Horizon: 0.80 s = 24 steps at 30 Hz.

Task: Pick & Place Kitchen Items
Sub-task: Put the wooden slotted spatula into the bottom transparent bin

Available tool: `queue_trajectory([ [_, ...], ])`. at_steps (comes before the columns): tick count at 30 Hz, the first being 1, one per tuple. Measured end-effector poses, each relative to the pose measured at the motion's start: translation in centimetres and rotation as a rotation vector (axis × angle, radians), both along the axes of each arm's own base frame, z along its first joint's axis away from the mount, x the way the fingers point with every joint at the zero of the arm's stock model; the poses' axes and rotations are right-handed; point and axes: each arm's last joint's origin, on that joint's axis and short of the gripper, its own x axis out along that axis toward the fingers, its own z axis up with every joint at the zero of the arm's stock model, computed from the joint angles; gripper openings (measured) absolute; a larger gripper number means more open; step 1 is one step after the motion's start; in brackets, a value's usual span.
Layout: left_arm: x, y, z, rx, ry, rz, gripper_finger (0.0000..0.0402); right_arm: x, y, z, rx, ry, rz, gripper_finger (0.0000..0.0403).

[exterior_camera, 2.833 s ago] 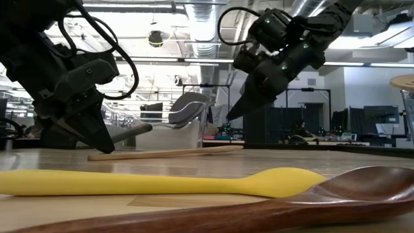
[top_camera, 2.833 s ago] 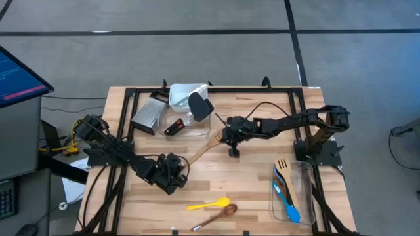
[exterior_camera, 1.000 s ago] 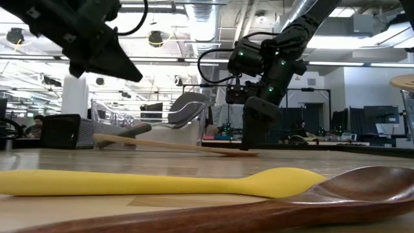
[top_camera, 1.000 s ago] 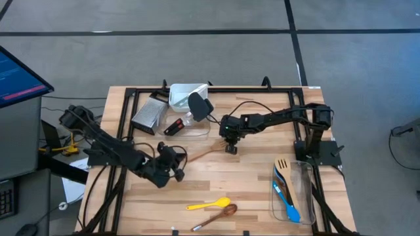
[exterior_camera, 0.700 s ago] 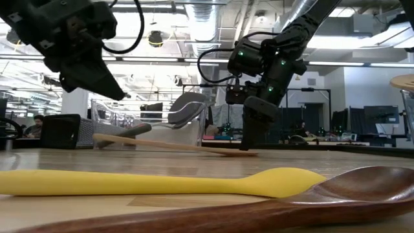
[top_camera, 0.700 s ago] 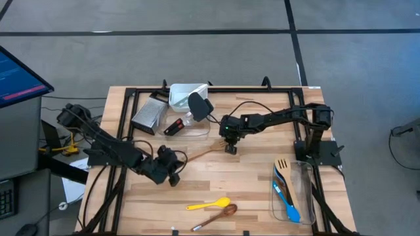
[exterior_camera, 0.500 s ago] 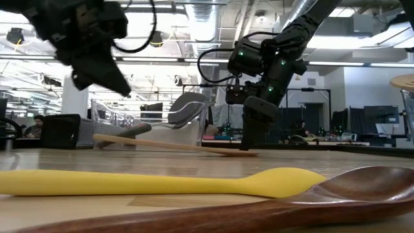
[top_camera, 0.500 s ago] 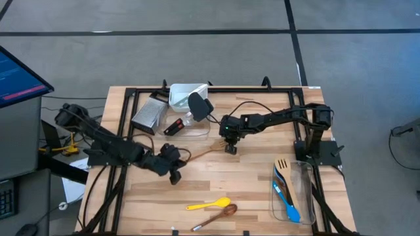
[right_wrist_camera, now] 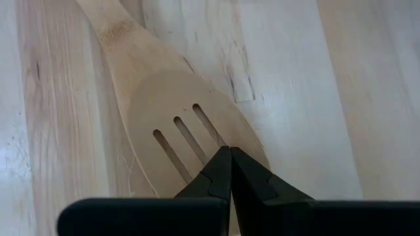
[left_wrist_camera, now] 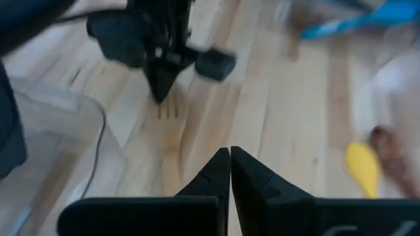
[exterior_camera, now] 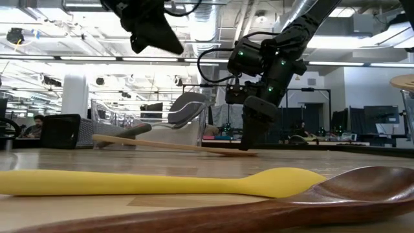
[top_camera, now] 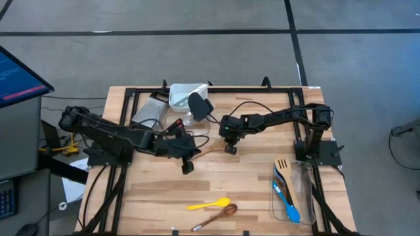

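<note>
— Blur smears the left wrist view; what can you read from above?

— High view: a clear tub (top_camera: 298, 190) by the right edge holds a blue spoon (top_camera: 287, 203) and a wooden fork (top_camera: 283, 167). Another tub (top_camera: 186, 98) at the back holds a black spatula (top_camera: 199, 105). The left gripper (top_camera: 187, 165) hangs closed and empty above the table.

— Low view?

— The right gripper (exterior_camera: 246, 139) points down onto the slotted turner (exterior_camera: 174, 147), whose handle tilts upward. A yellow spoon (exterior_camera: 162, 182) and a wooden spoon (exterior_camera: 259, 210) lie nearest.

— Right wrist view?

— Fingers pressed together, tips resting on the turner's slotted blade, gripping nothing.
</note>
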Motion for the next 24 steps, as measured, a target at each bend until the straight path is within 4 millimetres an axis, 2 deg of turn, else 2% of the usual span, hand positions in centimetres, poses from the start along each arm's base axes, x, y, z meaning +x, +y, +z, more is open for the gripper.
queue_trajectory([
  [6,2.3,-0.1,-1.0,0.058,0.252,0.013,0.0001,0.0,0.0,0.0,-0.008,-0.006,0.014,0.0],
  [8,2.5,0.2,-1.4,0.056,0.344,0.032,0.0001,0.1,0.0,0.0,-0.009,-0.011,0.014,0.0],
  [12,2.6,1.3,-2.5,-0.066,0.46,0.08,0.0002,0.1,0.0,0.0,-0.009,-0.013,0.014,0.0],
  [19,2.7,2.5,-3.2,-0.123,0.483,0.085,0.0006,0.1,0.0,0.1,-0.01,-0.015,0.015,0.0],
  [24,2.0,2.6,-4.4,-0.117,0.527,0.091,0.0029,0.1,0.0,0.1,-0.015,-0.016,0.023,0.0],
])
